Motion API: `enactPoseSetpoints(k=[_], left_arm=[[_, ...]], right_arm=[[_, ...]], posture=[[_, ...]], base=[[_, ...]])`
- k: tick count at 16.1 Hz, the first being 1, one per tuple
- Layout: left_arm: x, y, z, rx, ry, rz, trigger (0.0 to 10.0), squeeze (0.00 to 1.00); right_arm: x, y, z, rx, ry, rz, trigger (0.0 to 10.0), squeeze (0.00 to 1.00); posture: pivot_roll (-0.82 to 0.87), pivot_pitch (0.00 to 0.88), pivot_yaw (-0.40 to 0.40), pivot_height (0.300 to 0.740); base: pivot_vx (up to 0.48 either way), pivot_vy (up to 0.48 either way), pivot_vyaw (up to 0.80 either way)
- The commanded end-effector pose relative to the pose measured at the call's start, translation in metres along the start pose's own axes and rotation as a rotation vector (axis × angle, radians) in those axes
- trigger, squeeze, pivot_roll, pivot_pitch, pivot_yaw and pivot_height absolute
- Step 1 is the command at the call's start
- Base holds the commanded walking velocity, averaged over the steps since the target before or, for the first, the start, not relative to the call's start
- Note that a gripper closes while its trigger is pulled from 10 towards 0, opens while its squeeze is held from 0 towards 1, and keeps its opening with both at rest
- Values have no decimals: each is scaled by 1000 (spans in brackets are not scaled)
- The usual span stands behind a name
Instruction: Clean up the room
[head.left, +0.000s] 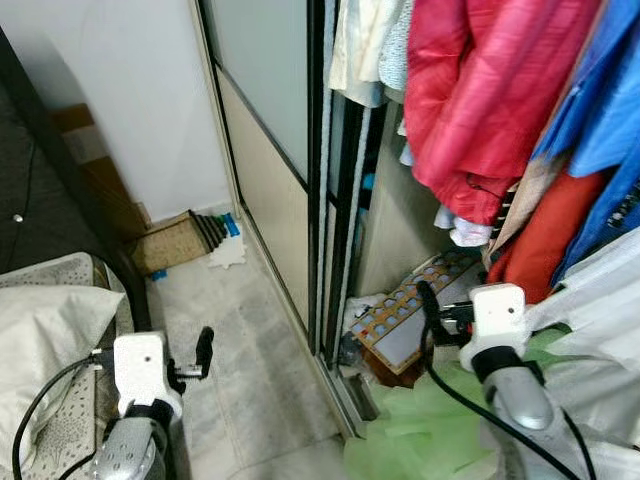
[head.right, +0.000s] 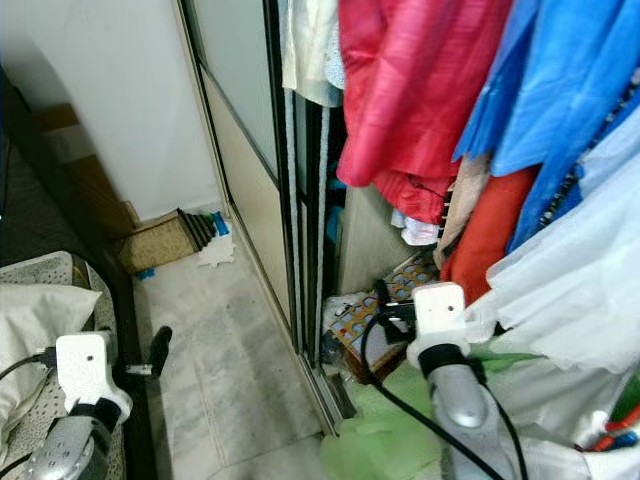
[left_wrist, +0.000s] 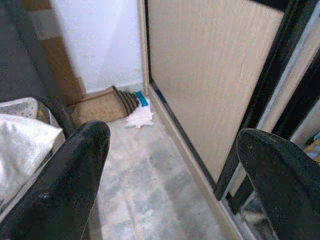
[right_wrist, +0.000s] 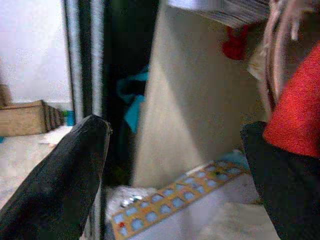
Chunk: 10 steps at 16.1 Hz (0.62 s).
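Two grippers hang open and empty. Ahead of the left gripper (left_wrist: 172, 165) runs bare tiled floor (head.left: 250, 340) along the sliding wardrobe door (head.left: 270, 190). Just beyond the right gripper (right_wrist: 175, 160), a patterned board (head.left: 405, 315) (blue squares, orange border) leans tilted, long axis running into the wardrobe under a red jacket (head.left: 475, 90).

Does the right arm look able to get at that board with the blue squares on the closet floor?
Probably yes. The right pincer is open just above the board, and nothing sits between them; a red garment hangs right beside the pincer.
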<state>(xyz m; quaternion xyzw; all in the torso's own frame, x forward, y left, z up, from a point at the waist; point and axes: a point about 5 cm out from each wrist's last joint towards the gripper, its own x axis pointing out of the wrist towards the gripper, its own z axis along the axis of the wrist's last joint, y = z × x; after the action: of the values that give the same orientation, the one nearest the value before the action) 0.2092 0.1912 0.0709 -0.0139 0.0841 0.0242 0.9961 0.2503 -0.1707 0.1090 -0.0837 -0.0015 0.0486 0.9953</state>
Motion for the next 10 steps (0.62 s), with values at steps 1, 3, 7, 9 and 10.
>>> enactPoseSetpoints(k=[1, 3, 7, 9, 10], left_arm=[[2, -6, 3, -8, -22, -13, 10000, 0], [5, -10, 5, -23, -30, -15, 10000, 0], [6, -12, 3, -41, -28, -13, 10000, 0], [11, -13, 5, -41, -31, -17, 10000, 0], [13, -13, 5, -39, -26, -21, 10000, 0]], right_arm=[[2, 2, -1, 12, -4, 1, 10000, 0], [7, 5, 2, 9, -15, 23, 10000, 0], [11, 7, -1, 33, -9, 4, 10000, 0], [13, 15, 0, 30, -20, 30, 10000, 0], [13, 15, 1, 30, -22, 35, 10000, 0]], posture=[[14, 55, -16, 740], [10, 54, -17, 740], [11, 48, -19, 740], [8, 47, -18, 740], [7, 47, -19, 740]], base=[[0, 0, 0], [0, 0, 347], [0, 0, 764], [0, 0, 763], [0, 0, 763]])
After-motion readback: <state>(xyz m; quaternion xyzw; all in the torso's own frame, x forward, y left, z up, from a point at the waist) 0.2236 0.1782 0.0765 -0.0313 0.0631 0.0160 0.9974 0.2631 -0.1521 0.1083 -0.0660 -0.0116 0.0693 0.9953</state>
